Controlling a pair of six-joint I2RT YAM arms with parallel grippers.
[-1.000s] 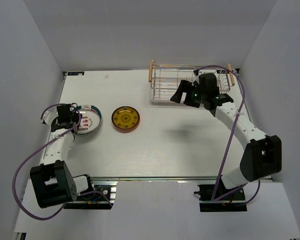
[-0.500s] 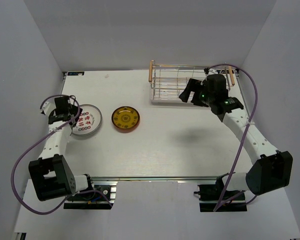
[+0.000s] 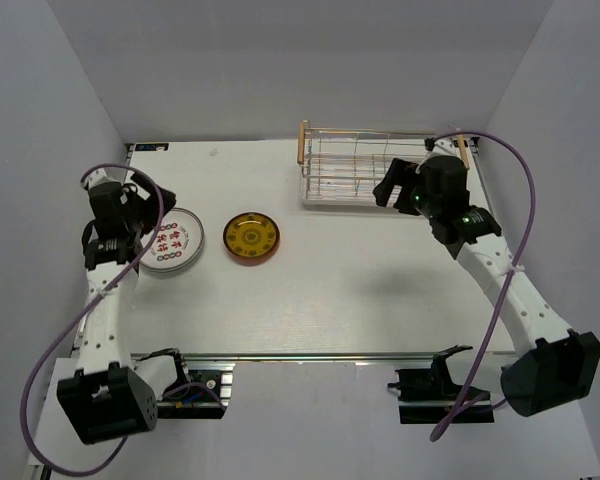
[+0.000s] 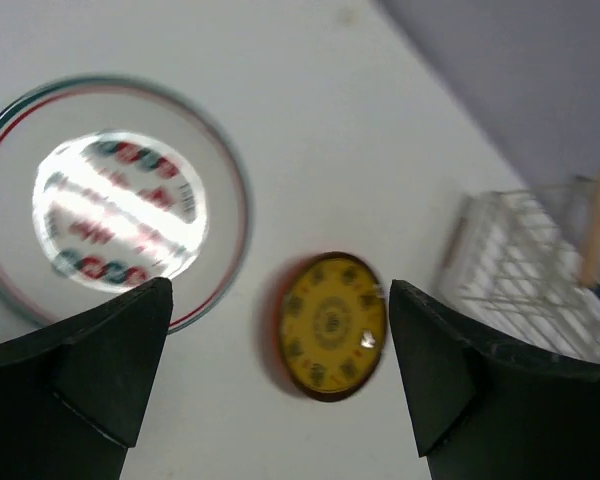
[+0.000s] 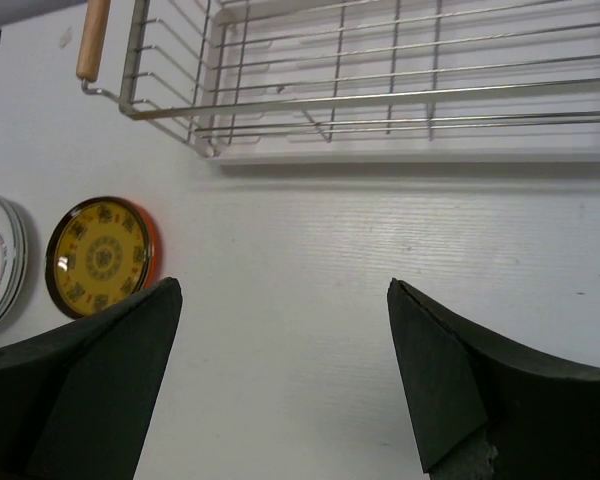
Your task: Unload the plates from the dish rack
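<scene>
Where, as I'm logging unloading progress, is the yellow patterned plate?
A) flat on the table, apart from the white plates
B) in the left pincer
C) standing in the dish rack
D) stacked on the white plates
A: the yellow patterned plate lies flat on the table, with bare tabletop between it and the white plates.

We see a white table [image 3: 380,290] between grey walls [image 3: 40,100], with a metal rail [image 3: 310,357] along its near edge.

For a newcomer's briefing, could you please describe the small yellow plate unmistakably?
Find the wire dish rack at the far right of the table. Left of it a stack of white plates and a yellow plate lie flat; the yellow plate is the smaller, orange-rimmed, right of the larger white plates.
</scene>
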